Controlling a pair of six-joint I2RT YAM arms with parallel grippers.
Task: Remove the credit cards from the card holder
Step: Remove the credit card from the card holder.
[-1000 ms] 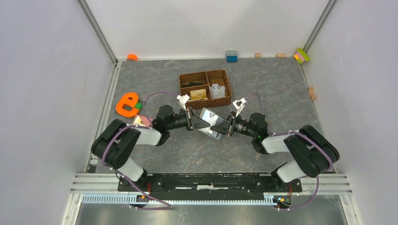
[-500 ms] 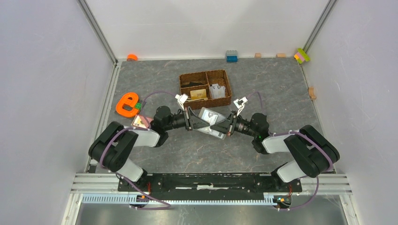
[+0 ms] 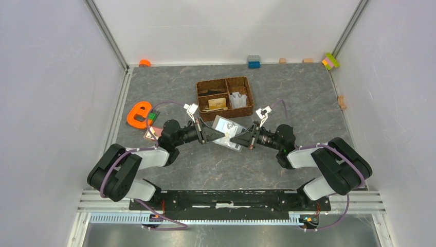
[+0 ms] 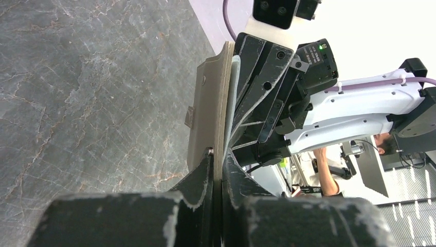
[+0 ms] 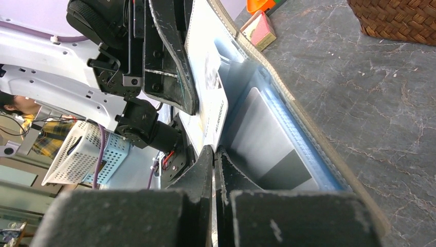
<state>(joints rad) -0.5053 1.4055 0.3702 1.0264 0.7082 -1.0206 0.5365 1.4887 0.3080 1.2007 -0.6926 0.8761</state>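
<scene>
The card holder (image 3: 226, 130) is held off the table between my two grippers, open, with its silvery inside face up. In the left wrist view my left gripper (image 4: 218, 154) is shut on the grey-olive edge of the card holder (image 4: 205, 110). In the right wrist view my right gripper (image 5: 213, 150) is shut on the edge of a pale credit card (image 5: 208, 98) that stands out of the holder's light-blue inside (image 5: 267, 128). In the top view the left gripper (image 3: 211, 135) and the right gripper (image 3: 238, 138) face each other. An orange-tan credit card (image 3: 217, 103) lies in the basket.
The brown woven divided basket (image 3: 246, 96) stands just behind the grippers. An orange letter e (image 3: 139, 114) and a small pink block (image 3: 152, 133) lie at the left. A blue brick (image 3: 253, 62) and coloured blocks (image 3: 330, 60) sit along the back wall.
My left arm has drawn back to the left, and the card holder has shifted a little left with it. The right arm has stayed almost still.
</scene>
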